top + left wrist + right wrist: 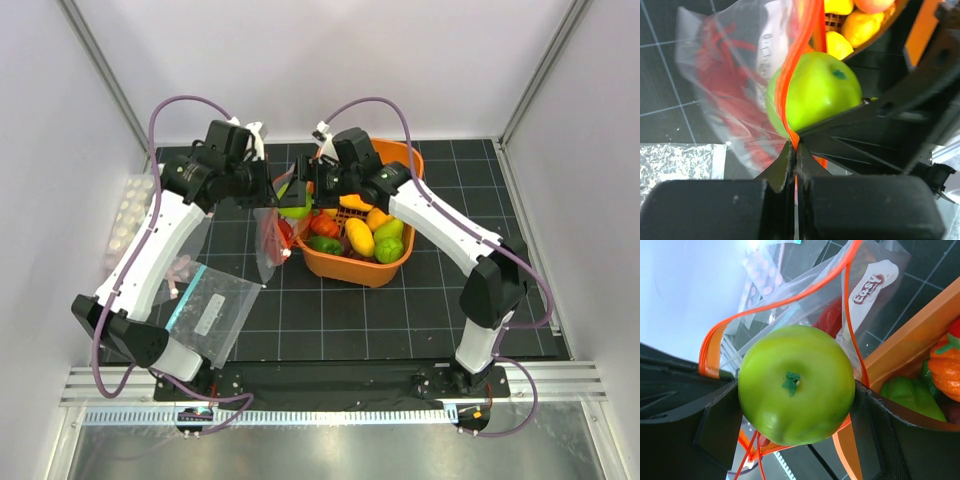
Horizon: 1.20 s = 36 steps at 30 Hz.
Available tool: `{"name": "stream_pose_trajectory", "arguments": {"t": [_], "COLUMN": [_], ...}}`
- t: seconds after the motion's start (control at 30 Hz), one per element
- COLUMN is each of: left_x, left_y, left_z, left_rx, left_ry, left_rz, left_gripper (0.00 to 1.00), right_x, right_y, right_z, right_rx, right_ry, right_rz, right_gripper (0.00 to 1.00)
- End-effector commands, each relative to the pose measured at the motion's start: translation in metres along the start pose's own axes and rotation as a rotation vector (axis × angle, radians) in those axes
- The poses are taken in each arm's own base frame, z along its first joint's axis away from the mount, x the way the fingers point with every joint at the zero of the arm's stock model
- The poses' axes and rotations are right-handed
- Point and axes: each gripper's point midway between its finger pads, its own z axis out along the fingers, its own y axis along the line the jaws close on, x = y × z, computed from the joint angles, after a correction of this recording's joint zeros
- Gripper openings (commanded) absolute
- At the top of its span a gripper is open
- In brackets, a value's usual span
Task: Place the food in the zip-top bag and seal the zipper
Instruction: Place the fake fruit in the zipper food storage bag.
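The right gripper squeezes the fruit at the mouth of the bag, near the far edge of the desk. The left gripper pinches the zipper. The lobster is inside. Next, probably: drop the fruit in.

one green apple, one red lobster, three clear bags, one orange basket

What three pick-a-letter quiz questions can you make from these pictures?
1. Where is the long red plastic lobster? A in the clear crinkly zip-top bag; B in an orange basket; C on the table.
2. What colour is that bag's narrow closure strip? A teal; B red-orange; C white.
3. What are the right jaws doing? A open, empty; B clamping the round light-green toy fruit; C shut on nothing.
Answers: A, red shows through the plastic; B, it edges the mouth; B, the fruit sits between them.
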Motion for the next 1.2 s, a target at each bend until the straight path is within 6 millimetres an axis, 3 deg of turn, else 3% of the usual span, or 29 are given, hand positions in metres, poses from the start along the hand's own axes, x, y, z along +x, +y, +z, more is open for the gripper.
{"name": "stream_pose_trajectory", "arguments": {"t": [0.0,0.1,0.27,0.3,0.4,0.43,0.53,0.67,0.87,1.03,1.1,1.17], "left_x": [-0.02,-0.021,-0.028,-0.029,-0.03,-0.03,-0.026,-0.02,-0.013,-0.01,-0.01,-0.009], "left_y": [-0.025,-0.029,-0.043,-0.047,-0.05,-0.052,-0.049,-0.043,-0.036,-0.03,-0.029,-0.029], "left_z": [-0.024,-0.02,-0.019,-0.019,-0.016,-0.014,-0.01,-0.005,-0.003,-0.005,-0.006,-0.006], "left_rx": [0.11,0.135,0.2,0.219,0.23,0.238,0.231,0.211,0.19,0.165,0.16,0.16], "left_ry": [-0.103,-0.105,-0.121,-0.122,-0.111,-0.105,-0.093,-0.084,-0.075,-0.079,-0.08,-0.078], "left_rz": [0.01,-0.003,-0.03,-0.036,-0.049,-0.056,-0.071,-0.071,-0.056,-0.04,-0.037,-0.033], "left_gripper": [0.0,0.0,0.0,0.0,0.0,0.0,0.0,0.0,0.0,0.0,0.0,0.0], "right_x": [-0.021,-0.021,-0.019,-0.018,-0.018,-0.017,-0.015,-0.013,-0.008,-0.009,-0.007,-0.005], "right_y": [0.014,0.012,0.008,0.006,0.005,0.006,0.004,0.006,0.004,0.011,0.011,0.012], "right_z": [-0.002,0.0,0.006,0.007,0.007,0.004,-0.003,-0.019,-0.03,-0.04,-0.042,-0.042], "right_rx": [0.008,0.06,0.099,0.112,0.123,0.122,0.135,0.145,0.164,0.154,0.155,0.143], "right_ry": [-0.084,-0.089,-0.099,-0.101,-0.107,-0.109,-0.118,-0.14,-0.132,-0.141,-0.135,-0.13], "right_rz": [-0.039,-0.048,-0.05,-0.048,-0.05,-0.057,-0.065,-0.076,-0.076,-0.077,-0.075,-0.068], "right_gripper": [0.21,0.23,0.39,0.51,0.67,0.76,0.9,0.98,1.0,0.94,0.83,0.63]}}
